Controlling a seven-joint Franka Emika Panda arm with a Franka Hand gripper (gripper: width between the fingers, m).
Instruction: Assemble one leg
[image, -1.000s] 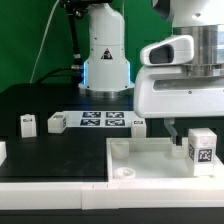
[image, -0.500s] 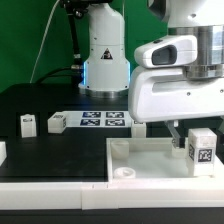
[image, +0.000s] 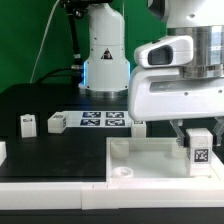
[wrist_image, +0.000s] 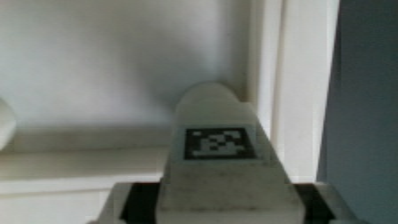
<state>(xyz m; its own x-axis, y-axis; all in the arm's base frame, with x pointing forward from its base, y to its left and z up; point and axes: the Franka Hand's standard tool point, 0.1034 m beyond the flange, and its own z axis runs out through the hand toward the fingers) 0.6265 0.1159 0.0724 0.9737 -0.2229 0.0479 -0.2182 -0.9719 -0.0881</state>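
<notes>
My gripper is shut on a leg, a small white block with a black-and-white tag on its face. I hold it upright in the large white tray-like piece, at its corner on the exterior view's right. In the wrist view the leg fills the middle between my dark finger pads, with the tray's white floor and raised rim behind it. Two more legs stand on the black table at the exterior view's left. Another leg is partly hidden behind my arm.
The marker board lies flat at the back of the table. A round socket shows in the tray's near corner. The robot base stands behind. A white part shows at the left edge.
My gripper has moved over to the leg in the tray corner and closed on it. The other legs have not moved.
</notes>
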